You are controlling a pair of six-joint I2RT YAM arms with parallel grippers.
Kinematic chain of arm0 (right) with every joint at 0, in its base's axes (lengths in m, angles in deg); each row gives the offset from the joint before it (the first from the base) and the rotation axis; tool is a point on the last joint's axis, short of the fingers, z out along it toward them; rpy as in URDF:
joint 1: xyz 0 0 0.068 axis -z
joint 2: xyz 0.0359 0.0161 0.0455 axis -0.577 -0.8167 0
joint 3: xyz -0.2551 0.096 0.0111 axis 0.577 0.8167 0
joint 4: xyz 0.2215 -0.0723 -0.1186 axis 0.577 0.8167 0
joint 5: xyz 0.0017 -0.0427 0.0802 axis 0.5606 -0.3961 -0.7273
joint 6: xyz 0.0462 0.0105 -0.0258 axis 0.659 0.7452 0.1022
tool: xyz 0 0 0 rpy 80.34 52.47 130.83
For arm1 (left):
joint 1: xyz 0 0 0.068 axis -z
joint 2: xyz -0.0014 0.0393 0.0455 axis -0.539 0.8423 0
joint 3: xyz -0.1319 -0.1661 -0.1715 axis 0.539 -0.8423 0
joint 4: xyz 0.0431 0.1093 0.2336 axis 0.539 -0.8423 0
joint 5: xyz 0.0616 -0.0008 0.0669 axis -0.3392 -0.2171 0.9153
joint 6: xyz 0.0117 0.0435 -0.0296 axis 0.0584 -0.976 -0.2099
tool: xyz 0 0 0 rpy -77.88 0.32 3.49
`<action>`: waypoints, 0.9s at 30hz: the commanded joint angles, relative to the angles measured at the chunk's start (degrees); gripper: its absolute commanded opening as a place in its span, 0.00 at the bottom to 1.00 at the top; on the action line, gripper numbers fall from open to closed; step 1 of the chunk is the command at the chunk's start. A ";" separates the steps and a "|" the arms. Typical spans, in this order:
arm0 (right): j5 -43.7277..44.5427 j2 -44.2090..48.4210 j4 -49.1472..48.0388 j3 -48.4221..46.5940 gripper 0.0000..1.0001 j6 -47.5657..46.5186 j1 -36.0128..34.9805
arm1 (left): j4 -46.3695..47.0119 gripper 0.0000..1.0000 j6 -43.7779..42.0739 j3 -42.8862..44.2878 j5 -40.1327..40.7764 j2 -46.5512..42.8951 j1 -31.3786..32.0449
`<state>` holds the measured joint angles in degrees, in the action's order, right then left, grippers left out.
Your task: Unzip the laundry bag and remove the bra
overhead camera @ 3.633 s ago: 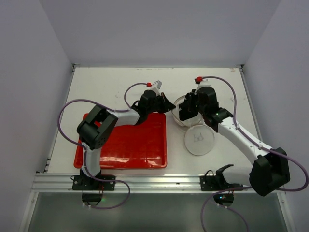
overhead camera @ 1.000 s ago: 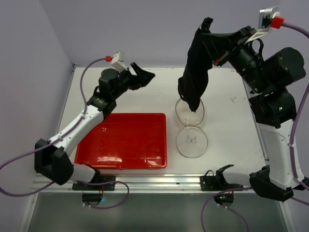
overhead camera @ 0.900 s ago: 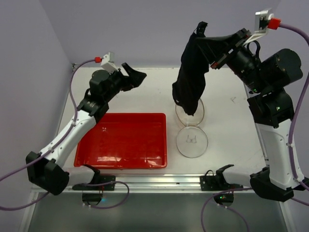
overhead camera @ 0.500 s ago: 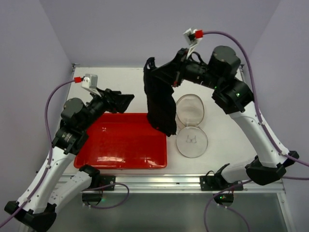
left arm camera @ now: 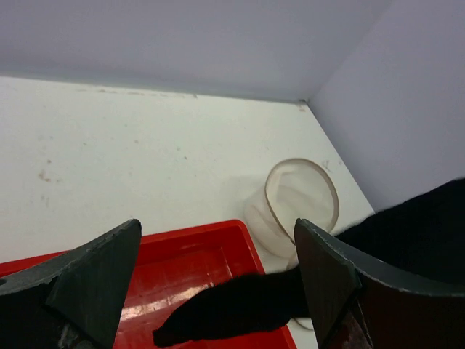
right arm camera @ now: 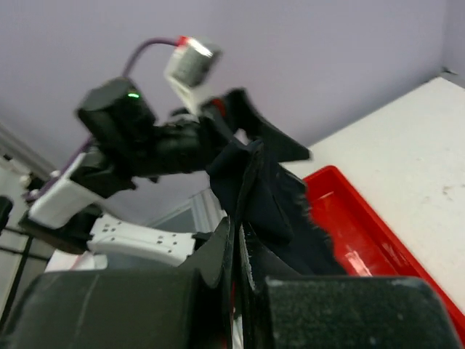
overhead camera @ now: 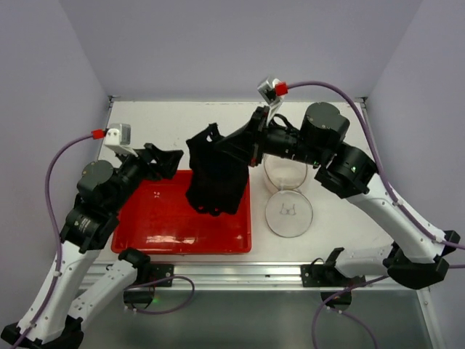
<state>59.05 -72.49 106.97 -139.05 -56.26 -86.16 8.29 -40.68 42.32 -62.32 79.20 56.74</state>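
Observation:
The black bra (overhead camera: 215, 179) hangs from my right gripper (overhead camera: 218, 143), which is shut on its top edge, and dangles over the right part of the red tray (overhead camera: 156, 225). In the right wrist view the jaws (right arm camera: 238, 234) pinch the dark fabric of the bra (right arm camera: 276, 200) above the tray (right arm camera: 363, 222). The mesh laundry bag (overhead camera: 289, 212) lies unzipped and folded open right of the tray, also seen as a round mesh pouch (left arm camera: 299, 198). My left gripper (overhead camera: 166, 161) hovers open over the tray's far left part, holding nothing; the bra's tip (left arm camera: 232, 309) shows between its fingers.
The tray (left arm camera: 182, 251) has raised walls. White table (overhead camera: 160, 123) stretches behind tray and bag, closed in by pale walls. A metal rail (overhead camera: 240, 273) runs along the near edge. My left arm (right arm camera: 123, 138) is close beside the hanging bra.
My right arm has swung left and up, carrying the bra from above the bag to over the tray. My left arm has drawn back to the left, its gripper now wide open.

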 commanded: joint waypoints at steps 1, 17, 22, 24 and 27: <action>10.60 4.14 -6.09 7.79 0.00 -1.40 -0.67 | -6.54 0.90 -0.10 5.39 12.77 -2.64 -0.04; 39.18 -5.07 -27.44 29.01 0.00 -5.79 -18.86 | -12.95 0.91 -0.19 17.26 18.49 2.63 -0.12; 39.17 -16.06 -30.25 24.78 0.00 -4.66 -21.94 | -13.75 0.91 0.16 20.43 19.37 0.45 -0.12; 43.03 -21.59 -32.36 23.11 0.00 -5.18 -23.60 | -14.28 0.91 -0.10 21.31 20.16 -0.53 -0.04; 47.69 -29.06 -33.86 19.25 0.00 -6.41 -25.89 | -15.24 0.91 -0.54 22.10 20.08 -1.06 0.05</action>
<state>99.35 -97.40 79.41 -114.77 -61.20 -109.79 -5.48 -40.68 61.97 -44.14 78.50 56.76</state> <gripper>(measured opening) 0.014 0.905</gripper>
